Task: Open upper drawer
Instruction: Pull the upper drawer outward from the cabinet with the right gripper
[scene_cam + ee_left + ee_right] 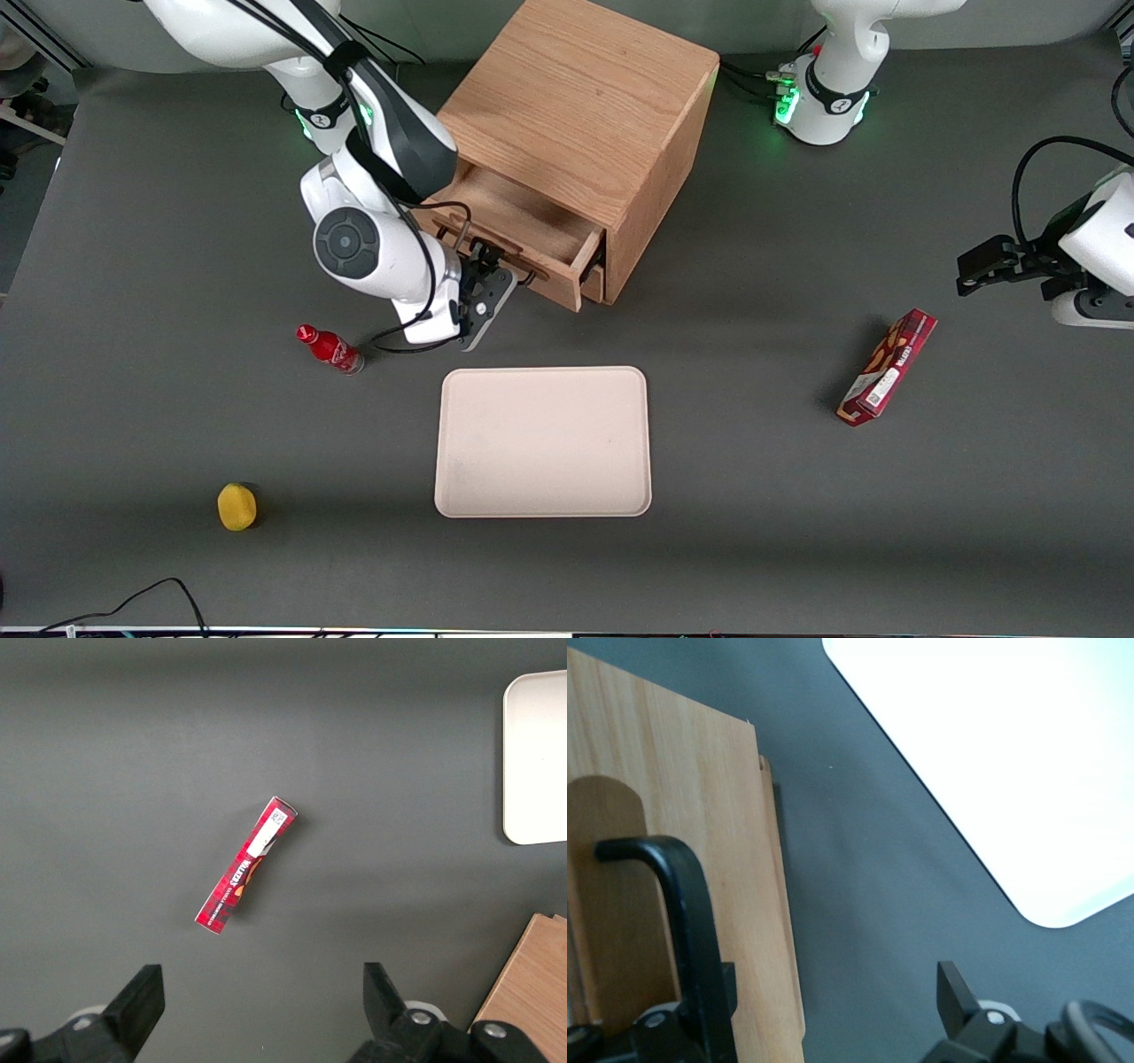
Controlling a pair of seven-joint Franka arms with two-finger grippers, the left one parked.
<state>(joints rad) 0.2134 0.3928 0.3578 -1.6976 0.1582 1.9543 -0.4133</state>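
Upper drawer [523, 232] pulled partway out of wooden cabinet [585, 133], inside bare. Gripper [496, 266] at drawer front, fingers spread, black handle [682, 904] between them, one finger just beside it. Tray [543, 441] nearer front camera than cabinet.

glossy white arm [372, 239], black cables, black gripper [485, 282], green base lights
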